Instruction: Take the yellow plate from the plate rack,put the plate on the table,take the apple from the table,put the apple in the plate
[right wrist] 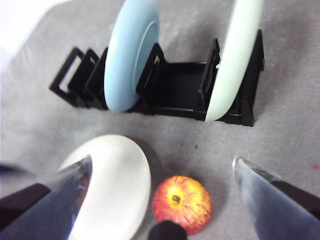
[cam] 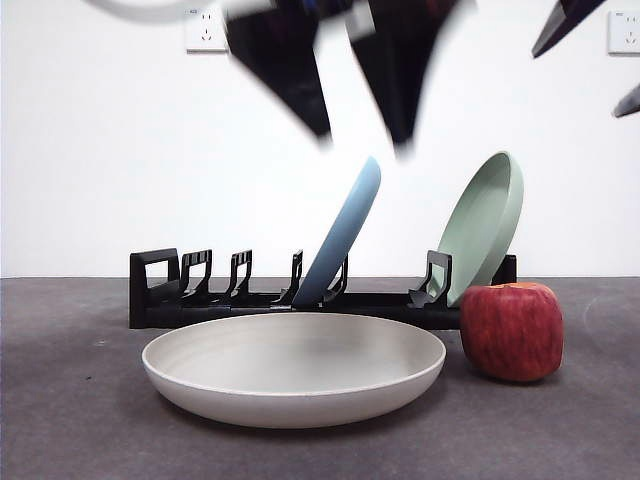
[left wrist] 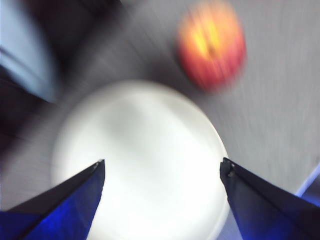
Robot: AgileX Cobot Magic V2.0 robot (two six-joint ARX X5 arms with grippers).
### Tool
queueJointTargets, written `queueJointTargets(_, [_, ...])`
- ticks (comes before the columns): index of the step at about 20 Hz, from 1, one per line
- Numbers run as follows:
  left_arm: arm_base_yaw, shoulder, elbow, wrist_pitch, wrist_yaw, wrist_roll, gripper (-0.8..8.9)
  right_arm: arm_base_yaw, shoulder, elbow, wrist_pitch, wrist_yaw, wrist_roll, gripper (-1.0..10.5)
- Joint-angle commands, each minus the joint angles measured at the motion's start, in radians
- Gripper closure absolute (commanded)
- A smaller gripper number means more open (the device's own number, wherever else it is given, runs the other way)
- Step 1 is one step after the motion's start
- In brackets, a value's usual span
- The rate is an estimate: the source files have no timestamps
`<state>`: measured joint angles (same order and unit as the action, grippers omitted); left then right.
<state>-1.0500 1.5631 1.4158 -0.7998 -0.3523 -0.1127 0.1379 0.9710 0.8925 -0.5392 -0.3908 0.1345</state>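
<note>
The yellow plate point(cam: 294, 365) sits flat on the table point(cam: 70, 430), right in front of the plate rack point(cam: 155, 290), and nothing's in it. The apple point(cam: 511, 331) stands on the table just beside the plate's right rim, stem side up, apart from it or barely so. Back in the rack, the light blue plate point(cam: 345, 230) leans in a middle slot and the pale green plate point(cam: 487, 220) leans in the slot at the right end. Above all that hangs a blurry pair of black jaws, the left gripper point(cam: 362, 140), spread apart and holding nothing. Black tips of the right gripper point(cam: 580, 40) poke in at the top right corner. There's a white wall socket point(cam: 206, 30) behind.

Left wrist view is super smeared, but you can make out the left gripper point(left wrist: 162, 167) with its jaws wide apart, hovering over the cream plate point(left wrist: 140, 160), and the apple point(left wrist: 212, 44) off past the rim.

Right wrist view is sharper: the right gripper point(right wrist: 161, 165) is spread wide too, empty, up above the table point(right wrist: 285, 145). Between its jaws sits the apple point(right wrist: 182, 204), stem dimple facing up, with the yellow plate point(right wrist: 117, 180) just beside it. Beyond them the rack point(right wrist: 180, 92) holds the blue plate point(right wrist: 131, 52) and the green plate point(right wrist: 234, 60), both on edge in separate slots.
</note>
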Motion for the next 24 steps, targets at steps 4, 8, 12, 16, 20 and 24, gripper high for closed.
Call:
queueJointTargets(4, [-0.001, -0.338, -0.003, 0.061, -0.180, 0.010, 4.28, 0.194, 0.128, 0.096, -0.137, 0.231, -0.092, 4.0])
queueJointTargets(8, [-0.001, -0.572, -0.003, 0.081, -0.293, 0.012, 4.32, 0.301, 0.258, 0.100, -0.144, 0.337, -0.091, 4.0])
queueJointTargets(12, [-0.001, -0.719, -0.003, 0.065, -0.338, 0.012, 4.36, 0.329, 0.393, 0.100, -0.141, 0.371, -0.092, 4.0])
queueJointTargets(16, [-0.002, -0.788, -0.003, 0.048, -0.358, 0.011, 4.36, 0.329, 0.523, 0.100, -0.112, 0.365, -0.092, 4.0])
queueJointTargets(20, [-0.002, -0.797, -0.003, 0.006, -0.363, 0.009, 4.36, 0.329, 0.631, 0.100, -0.071, 0.364, -0.091, 4.1])
queueJointTargets(24, [-0.002, -0.796, -0.003, -0.019, -0.380, 0.008, 4.36, 0.329, 0.674, 0.100, -0.060, 0.372, -0.081, 7.8])
